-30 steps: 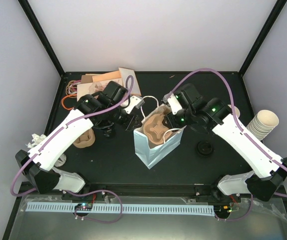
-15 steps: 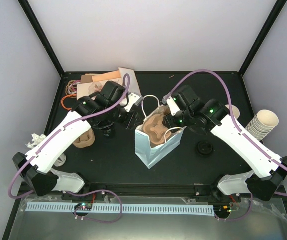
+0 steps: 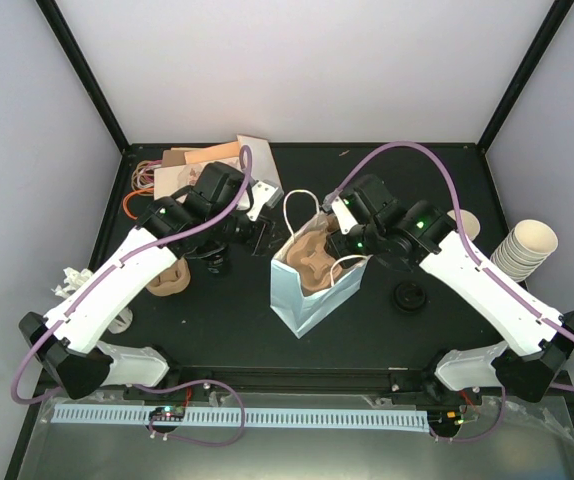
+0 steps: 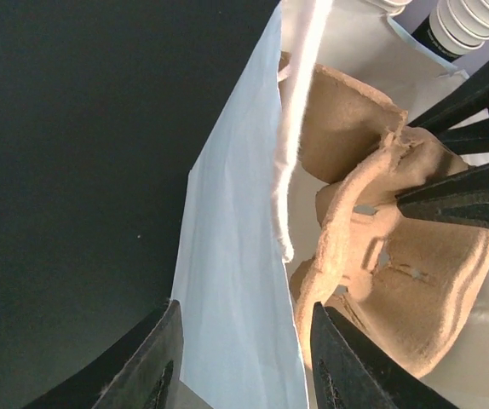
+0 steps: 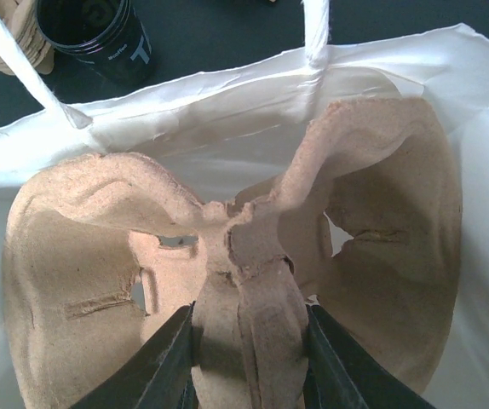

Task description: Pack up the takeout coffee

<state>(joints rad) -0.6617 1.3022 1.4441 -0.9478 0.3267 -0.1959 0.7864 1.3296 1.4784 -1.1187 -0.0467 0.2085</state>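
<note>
A flat cup lid shows as a black disc on the table, right of the white paper bag (image 3: 302,300), under my right arm. A brown pulp carrier (image 3: 312,262) sits in the bag's open mouth. My right gripper (image 3: 335,240) is shut on the carrier's raised centre ridge (image 5: 249,281); in the wrist view the gripper (image 5: 249,311) points down into the bag (image 5: 227,102). My left gripper (image 3: 264,232) is open at the bag's left rim. In its wrist view (image 4: 244,305) the jaws stand either side of the bag wall (image 4: 227,256), with the carrier (image 4: 415,256) beyond.
A black cup (image 3: 217,262) stands left of the bag, also in the right wrist view (image 5: 91,25). A second pulp carrier (image 3: 167,278) lies further left. Stacked cream cups (image 3: 527,245) lean at the right edge. Paper and cord clutter (image 3: 182,165) fills the back left corner.
My left gripper has drawn back a little to the left from the bag's rim, and the bag's handle loop now stands free. My right gripper still holds the carrier in the bag, barely moved.
</note>
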